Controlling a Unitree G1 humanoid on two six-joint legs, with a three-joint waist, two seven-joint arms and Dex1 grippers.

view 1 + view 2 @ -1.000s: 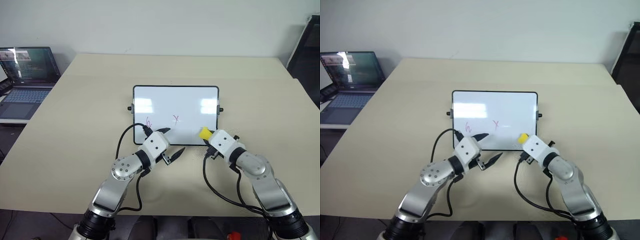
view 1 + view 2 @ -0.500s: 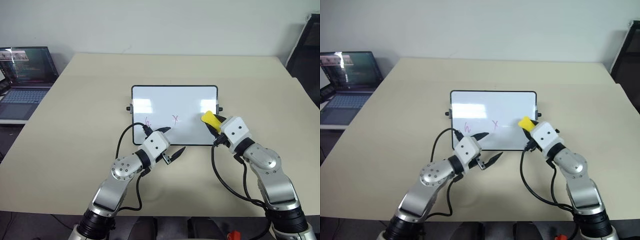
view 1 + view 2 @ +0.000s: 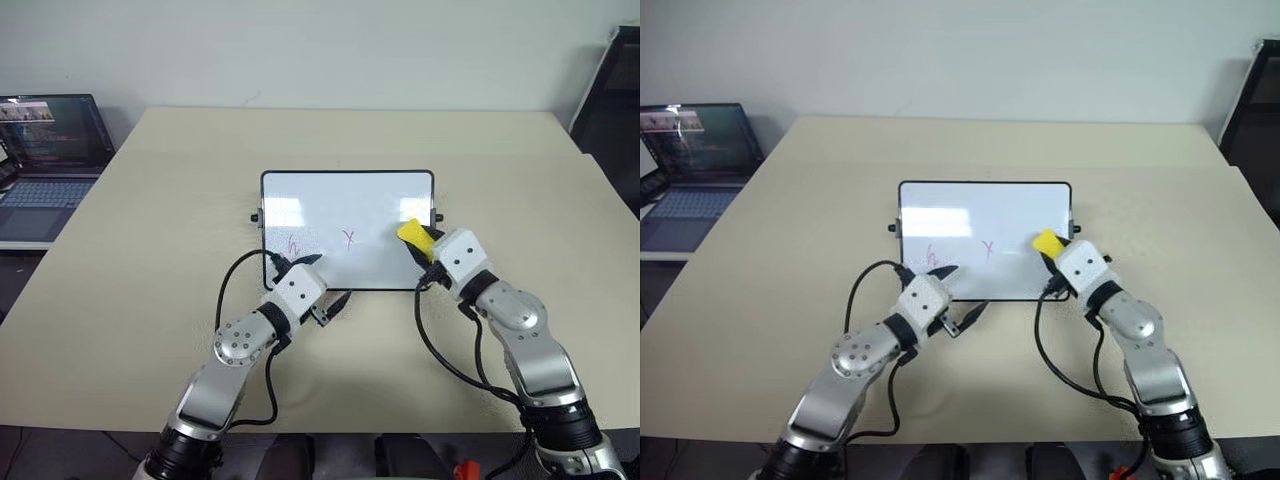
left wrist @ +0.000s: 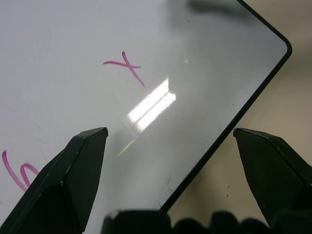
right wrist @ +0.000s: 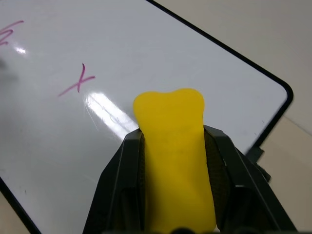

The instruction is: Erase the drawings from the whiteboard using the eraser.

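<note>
Beige table (image 3: pixel 150 230), white wall (image 3: pixel 320 50), laptop (image 3: pixel 45 150) at left edge, whiteboard (image 3: pixel 340 205) centred

One whiteboard (image 3: pixel 347 228), one eraser (image 3: pixel 413 235), two drawings (image 3: pixel 349 239) — one laptop (image 3: pixel 48 150).

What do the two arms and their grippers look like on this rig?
Both arms have silver-grey round joints and white wrist housings, each with a loose black cable looping beside it. The left gripper and right gripper end in two black tapered fingers.

A pink x (image 3: pixel 349 238) stands on the whiteboard (image 3: pixel 340 195); the laptop screen (image 3: pixel 50 132) seems unreadable.
</note>
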